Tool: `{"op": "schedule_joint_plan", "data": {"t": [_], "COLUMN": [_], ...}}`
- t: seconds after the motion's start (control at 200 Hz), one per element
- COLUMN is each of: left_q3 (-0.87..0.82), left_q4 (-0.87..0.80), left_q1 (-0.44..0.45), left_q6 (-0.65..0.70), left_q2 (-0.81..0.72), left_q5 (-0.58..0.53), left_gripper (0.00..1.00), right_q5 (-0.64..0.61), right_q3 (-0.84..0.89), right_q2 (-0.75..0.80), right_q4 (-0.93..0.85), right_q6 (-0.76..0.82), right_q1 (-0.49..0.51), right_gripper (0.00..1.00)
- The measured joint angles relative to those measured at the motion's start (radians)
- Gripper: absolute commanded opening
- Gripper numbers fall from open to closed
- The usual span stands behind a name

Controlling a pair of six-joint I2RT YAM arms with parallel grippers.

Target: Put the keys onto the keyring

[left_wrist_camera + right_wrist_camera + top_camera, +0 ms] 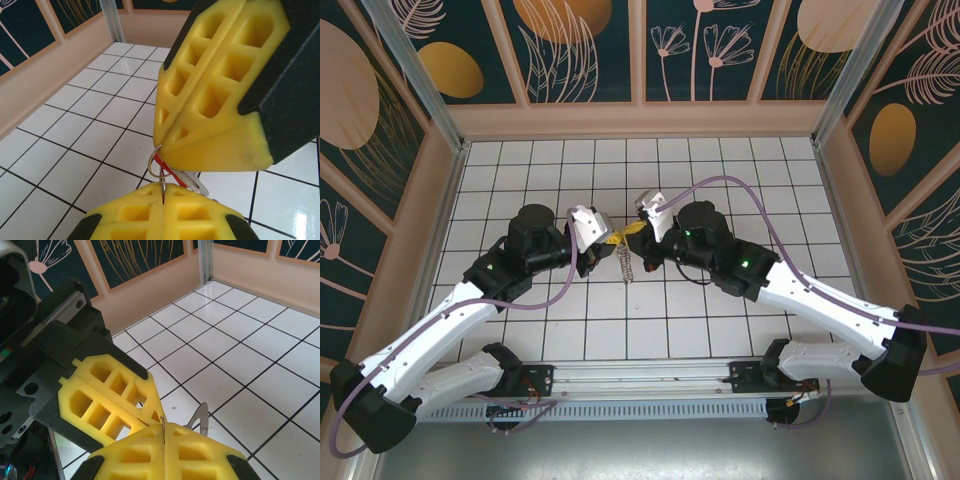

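Both grippers meet tip to tip above the middle of the tiled floor. My left gripper (607,240) (163,192) is shut on a thin metal wire that rises from between its yellow pads. My right gripper (633,229) (163,432) is shut too, pinching a small silvery ring (152,161) at its tips. On that ring hang the red tag (167,168) and the silvery key (196,183) (200,416). The keyring (625,262), strung with small keys, dangles from the meeting point well clear of the floor. Which wire belongs to which loop is hard to tell.
The white tiled floor (720,170) is boxed in by tan walls (640,118) on three sides. Purple cables (775,235) loop over both arms. A metal rail (640,375) with the arm bases runs along the near edge.
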State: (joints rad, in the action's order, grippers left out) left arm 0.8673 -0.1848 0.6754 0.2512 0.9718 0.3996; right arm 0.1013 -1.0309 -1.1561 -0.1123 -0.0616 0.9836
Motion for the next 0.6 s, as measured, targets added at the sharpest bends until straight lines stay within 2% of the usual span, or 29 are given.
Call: {"op": "schedule_joint_plan", "data": {"t": [0.601], "left_q3": [0.0], "left_q4": [0.001], "left_q1": [0.0], "left_q6": [0.0], "left_q2": [0.0], "left_q5": [-0.016], "left_gripper": [0.0], "right_q5": [-0.007], "right_q3": [0.06], "right_q2": [0.018], "right_q4": [-0.019], "right_q6": [-0.028], "right_q1": [0.0], "right_gripper": [0.0]}}
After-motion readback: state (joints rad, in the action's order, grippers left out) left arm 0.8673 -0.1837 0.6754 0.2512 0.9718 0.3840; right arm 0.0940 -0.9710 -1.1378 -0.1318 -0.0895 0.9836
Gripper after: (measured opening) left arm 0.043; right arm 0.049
